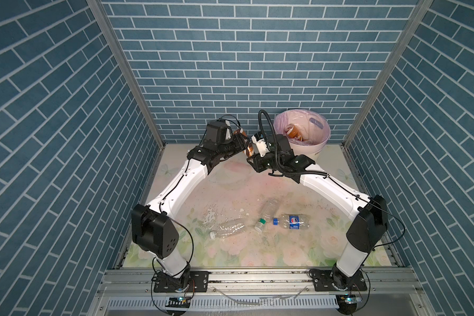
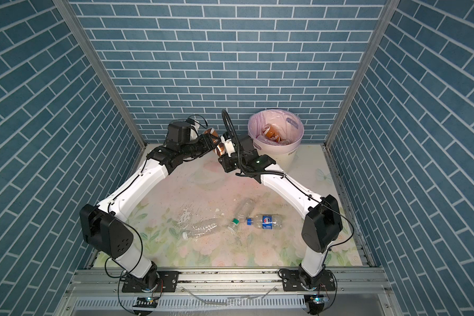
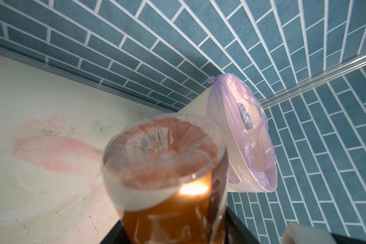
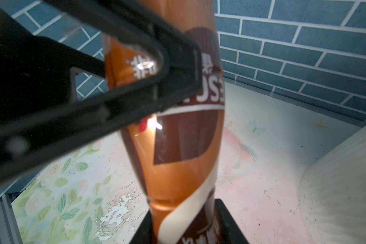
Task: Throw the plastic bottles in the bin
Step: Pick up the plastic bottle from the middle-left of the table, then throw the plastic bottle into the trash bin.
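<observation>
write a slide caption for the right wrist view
brown bottle gripped by the right gripper, left gripper crossing its label, cream bin close by

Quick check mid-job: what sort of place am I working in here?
Most likely a staged test booth, not a real room: blue brick-pattern wall panels held in bare aluminium posts, a floral-print tabletop, and a slotted aluminium rail carrying the arms' black base plates.
</observation>
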Controlling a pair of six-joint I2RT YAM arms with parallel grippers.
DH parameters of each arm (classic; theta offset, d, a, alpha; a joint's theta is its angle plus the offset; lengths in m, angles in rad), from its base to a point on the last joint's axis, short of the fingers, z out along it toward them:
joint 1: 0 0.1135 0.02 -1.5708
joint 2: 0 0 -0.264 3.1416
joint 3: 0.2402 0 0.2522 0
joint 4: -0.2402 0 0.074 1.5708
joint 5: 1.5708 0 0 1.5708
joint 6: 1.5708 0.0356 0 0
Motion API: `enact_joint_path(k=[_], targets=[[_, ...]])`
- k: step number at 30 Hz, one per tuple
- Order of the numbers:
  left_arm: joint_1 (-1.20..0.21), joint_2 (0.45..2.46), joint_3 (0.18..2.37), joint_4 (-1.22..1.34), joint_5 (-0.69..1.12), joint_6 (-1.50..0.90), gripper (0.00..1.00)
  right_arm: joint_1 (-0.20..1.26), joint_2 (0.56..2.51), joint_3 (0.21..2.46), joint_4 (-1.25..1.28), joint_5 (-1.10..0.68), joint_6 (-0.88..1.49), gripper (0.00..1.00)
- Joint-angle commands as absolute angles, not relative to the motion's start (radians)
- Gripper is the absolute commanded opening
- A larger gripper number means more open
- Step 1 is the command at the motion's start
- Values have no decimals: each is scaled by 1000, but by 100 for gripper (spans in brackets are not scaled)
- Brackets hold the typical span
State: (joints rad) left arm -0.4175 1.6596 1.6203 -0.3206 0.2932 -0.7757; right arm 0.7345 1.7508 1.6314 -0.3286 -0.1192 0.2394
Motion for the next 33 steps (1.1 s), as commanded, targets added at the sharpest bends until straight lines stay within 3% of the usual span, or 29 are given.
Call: enact_joint_path(k=[1,5,12,16,24,28,33], targets=[[-421,1631,1612,-335,285,-770,76,729,1723,1676,-303,-98,262,14],[-403,1618,1647,-352,267,-767,99,728,1702,1664,-316,-76,252,12],[-372,1566,1737,-353,209,-734,99,702,1637,1727,-420,52,174,12],[-390,1518,1684,-242,201,-715,99,679,1569,1779,-458,179,103,11],[-463,1513,1678,-209,222,-580,99,658,1365,1833,-356,449,-91,9],[-484,1514,1665,-181,238,-546,99,620,1322,1822,-304,473,-120,9],[-483,1525,1648,-168,252,-557,99,469,1449,1822,-414,413,28,9]])
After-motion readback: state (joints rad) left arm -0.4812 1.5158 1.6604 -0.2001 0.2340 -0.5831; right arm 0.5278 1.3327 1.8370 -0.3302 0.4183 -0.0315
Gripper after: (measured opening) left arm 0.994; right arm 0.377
